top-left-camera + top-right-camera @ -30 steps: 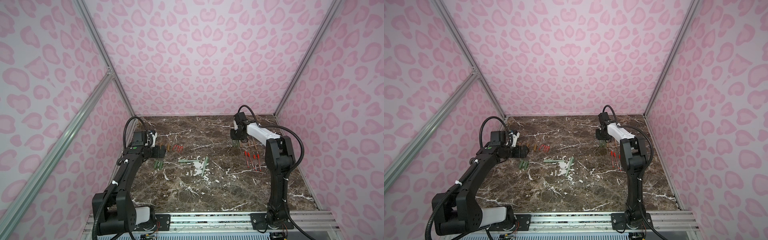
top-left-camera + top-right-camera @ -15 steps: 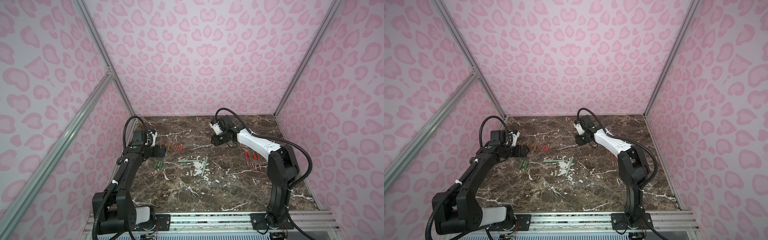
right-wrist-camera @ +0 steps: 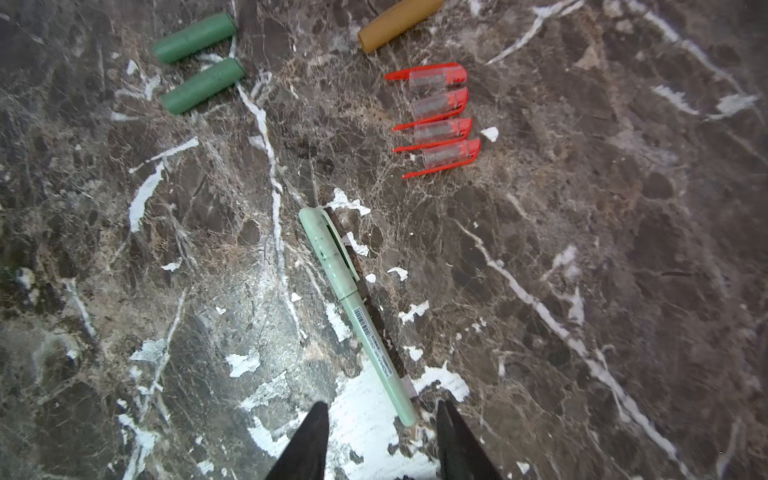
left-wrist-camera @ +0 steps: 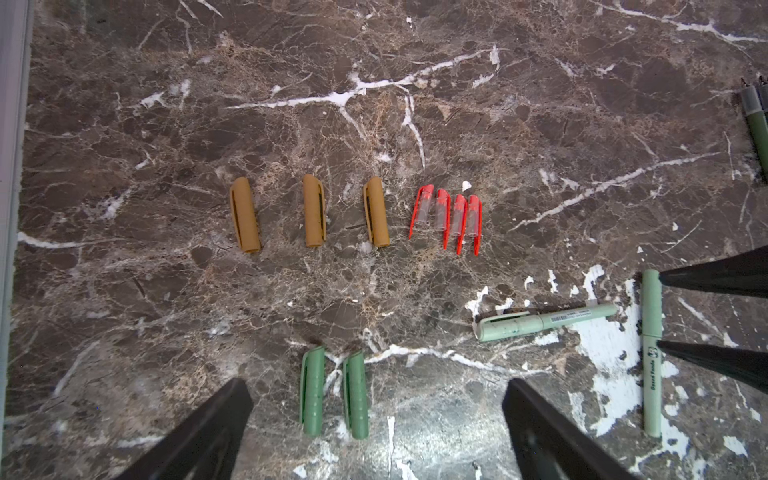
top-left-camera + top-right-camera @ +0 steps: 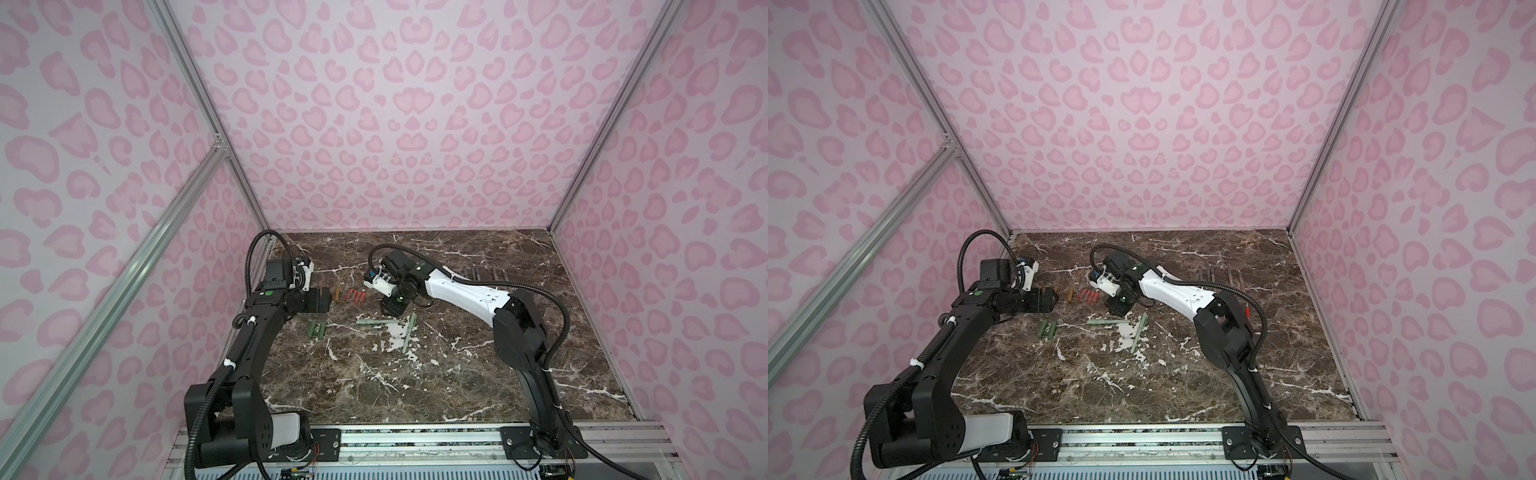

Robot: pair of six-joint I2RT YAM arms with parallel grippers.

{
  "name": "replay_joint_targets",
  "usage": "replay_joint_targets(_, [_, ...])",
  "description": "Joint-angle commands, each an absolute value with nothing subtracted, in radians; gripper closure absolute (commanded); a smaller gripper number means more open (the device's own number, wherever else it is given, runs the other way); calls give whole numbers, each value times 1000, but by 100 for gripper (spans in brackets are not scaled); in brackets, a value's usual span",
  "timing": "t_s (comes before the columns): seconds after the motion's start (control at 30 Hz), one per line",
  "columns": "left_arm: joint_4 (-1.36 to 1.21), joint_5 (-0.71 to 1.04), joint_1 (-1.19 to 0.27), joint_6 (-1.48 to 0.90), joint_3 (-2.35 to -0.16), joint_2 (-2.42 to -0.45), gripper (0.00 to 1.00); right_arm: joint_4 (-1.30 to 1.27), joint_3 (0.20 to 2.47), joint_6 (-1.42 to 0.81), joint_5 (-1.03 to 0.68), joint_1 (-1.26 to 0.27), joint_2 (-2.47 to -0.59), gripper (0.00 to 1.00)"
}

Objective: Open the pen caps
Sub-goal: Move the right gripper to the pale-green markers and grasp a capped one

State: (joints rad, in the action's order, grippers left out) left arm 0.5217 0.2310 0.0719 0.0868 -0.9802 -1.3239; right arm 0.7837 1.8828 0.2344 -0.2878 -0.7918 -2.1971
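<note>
Still capped and flat on the table (image 5: 457, 374): a pale green pen (image 5: 378, 322), in a top view at 3 o'clock from two dark green caps (image 5: 316, 330), cap end toward 9 o'clock. Hanging over its bare tail with jaws apart, holding nothing: the right gripper (image 3: 382, 409). Spread wide and empty up over the dark green caps: the left gripper (image 4: 376, 384). Already off and lying loose at 11 o'clock from the pen: four red caps (image 4: 442, 210) and three tan caps (image 4: 314, 212). Looks light, hard and smooth, so likely to roll or slip. Best to pinch the long body near the middle, grab the cap (image 3: 328, 245) round its fat part, then pull straight apart. Careful with the thin clip (image 3: 347, 249); could bend or snap
</note>
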Motion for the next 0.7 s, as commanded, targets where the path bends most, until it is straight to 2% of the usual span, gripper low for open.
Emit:
replay_joint_targets(0.0, [505,236,74,81,-988,-1321,2,832,1911,262,-271,-806,-2236,55])
replay_joint_targets(0.5, [506,239,74,77,-988,-1326,2,849,2014,246,-263,-825,-2400,59])
replay_joint_targets(0.67, [506,239,75,76,-989,-1325,2,857,2036,248,-260,-833,-2429,68])
